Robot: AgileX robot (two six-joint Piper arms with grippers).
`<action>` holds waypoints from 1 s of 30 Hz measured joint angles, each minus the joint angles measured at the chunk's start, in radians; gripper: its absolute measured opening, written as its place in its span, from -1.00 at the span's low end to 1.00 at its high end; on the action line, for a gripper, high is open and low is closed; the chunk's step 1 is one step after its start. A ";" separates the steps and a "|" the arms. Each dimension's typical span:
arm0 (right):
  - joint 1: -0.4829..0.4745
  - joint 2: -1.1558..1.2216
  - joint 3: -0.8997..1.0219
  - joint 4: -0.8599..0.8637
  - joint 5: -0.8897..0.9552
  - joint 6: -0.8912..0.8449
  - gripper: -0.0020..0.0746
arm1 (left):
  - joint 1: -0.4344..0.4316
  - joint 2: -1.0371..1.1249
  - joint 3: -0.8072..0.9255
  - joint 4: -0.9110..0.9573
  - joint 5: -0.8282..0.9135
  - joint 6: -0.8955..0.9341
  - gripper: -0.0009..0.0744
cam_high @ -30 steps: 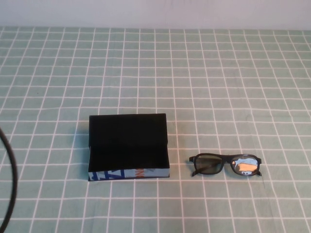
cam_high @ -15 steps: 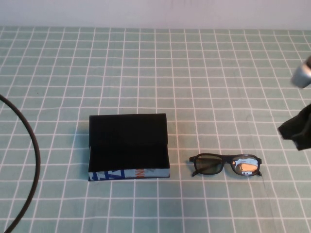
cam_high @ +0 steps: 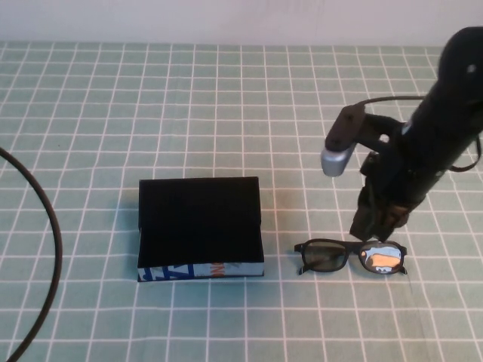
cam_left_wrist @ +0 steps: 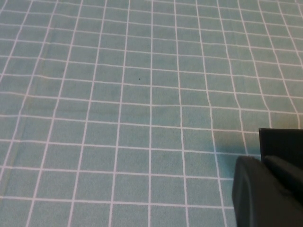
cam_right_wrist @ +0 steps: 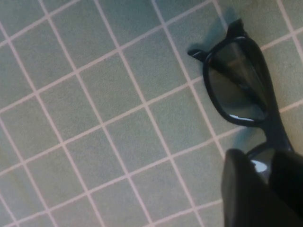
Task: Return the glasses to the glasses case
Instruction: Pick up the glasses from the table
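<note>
So far nothing is packed: the glasses (cam_high: 350, 256) lie folded flat on the bench (cam_high: 226, 98), well to the right of the glasses case (cam_high: 200, 227), which sits with its lid up and its black inside bare. My right gripper (cam_high: 379, 222) hangs directly over the glasses' bridge, still some way above it as far as I can judge; whether its jaws are wide or narrow, I cannot tell. My left gripper (cam_left_wrist: 265, 194) waits off to the left of the case, its jaws equally unreadable. Everything is left: grasp the frame, carry it across, lower it in, perhaps close the lid.
</note>
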 joint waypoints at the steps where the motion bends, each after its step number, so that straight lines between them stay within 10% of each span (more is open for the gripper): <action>1: 0.002 0.018 -0.012 -0.002 0.000 0.000 -0.68 | 0.000 0.000 0.000 0.000 0.000 0.000 -0.98; 7: 0.004 0.108 -0.039 -0.035 -0.004 0.014 0.04 | 0.000 0.000 0.000 0.000 0.002 0.000 -0.98; 18: 0.004 0.211 -0.042 -0.058 -0.090 0.011 0.12 | 0.000 0.000 0.000 0.000 0.009 0.000 -0.98; 23: 0.004 0.247 -0.042 -0.059 -0.092 0.010 -0.05 | 0.000 0.000 0.000 0.000 0.011 0.000 -0.98; 30: 0.004 0.268 -0.048 -0.051 -0.060 0.003 -0.78 | 0.000 0.000 0.000 0.000 0.013 0.000 -0.98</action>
